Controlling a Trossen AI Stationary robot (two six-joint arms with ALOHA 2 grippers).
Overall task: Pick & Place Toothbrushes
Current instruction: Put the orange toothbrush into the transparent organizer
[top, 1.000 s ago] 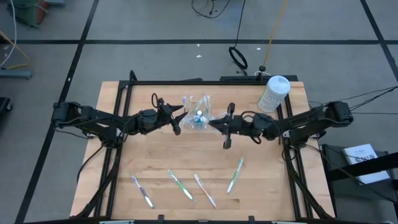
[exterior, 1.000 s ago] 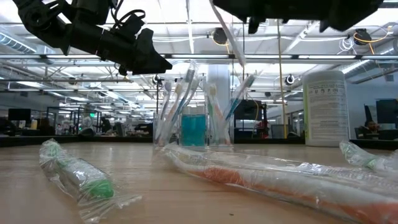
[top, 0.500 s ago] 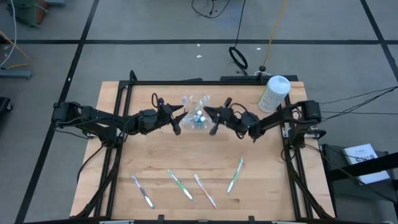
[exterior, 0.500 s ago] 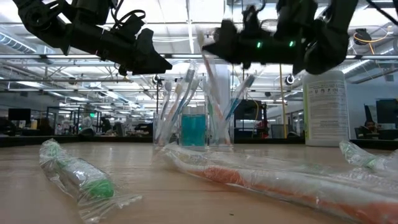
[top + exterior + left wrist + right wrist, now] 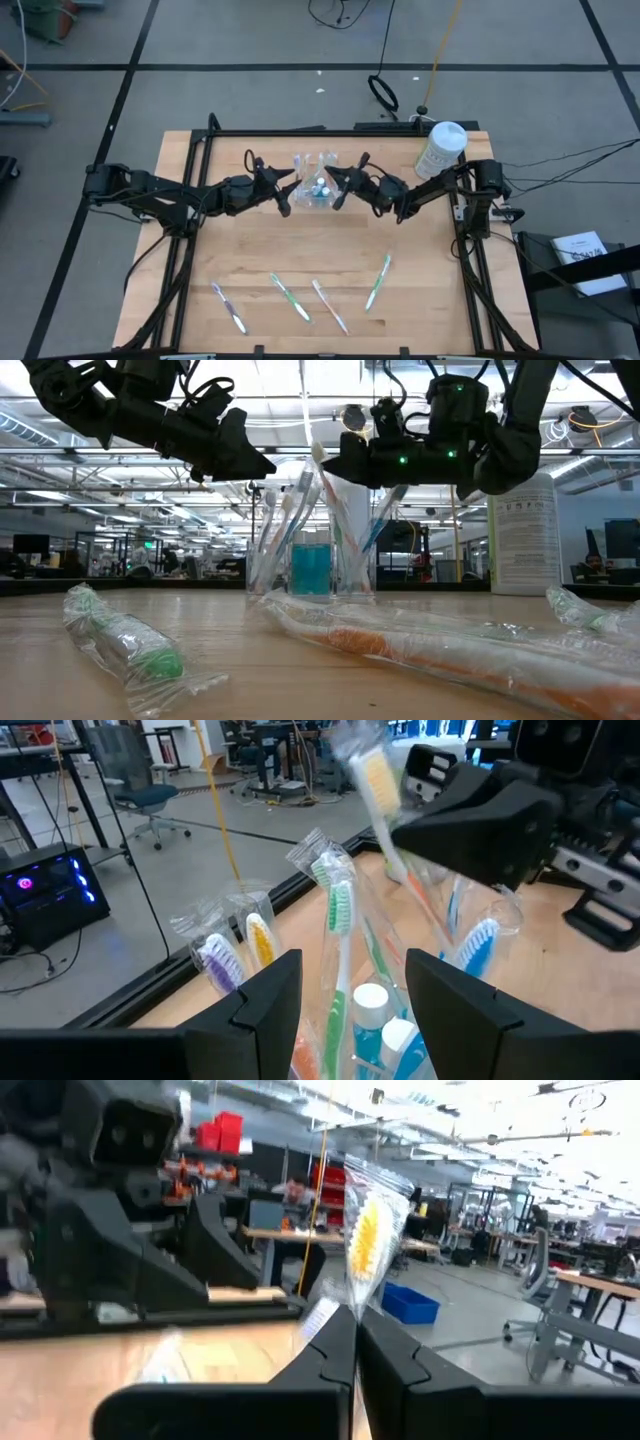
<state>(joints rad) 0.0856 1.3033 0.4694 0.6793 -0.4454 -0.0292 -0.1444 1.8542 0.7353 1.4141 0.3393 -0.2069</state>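
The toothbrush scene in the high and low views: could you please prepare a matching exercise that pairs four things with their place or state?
Things:
1. right end effector
2. left end effector
3. white canister
4. four wrapped toothbrushes

Places or states:
A. lying loose near the table's front edge
B. open, hanging beside the clear holder
C. standing at the table's far right corner
D. shut on a wrapped toothbrush above the clear holder

Pairs: 1-D, 2-B, 3-C, 4-A
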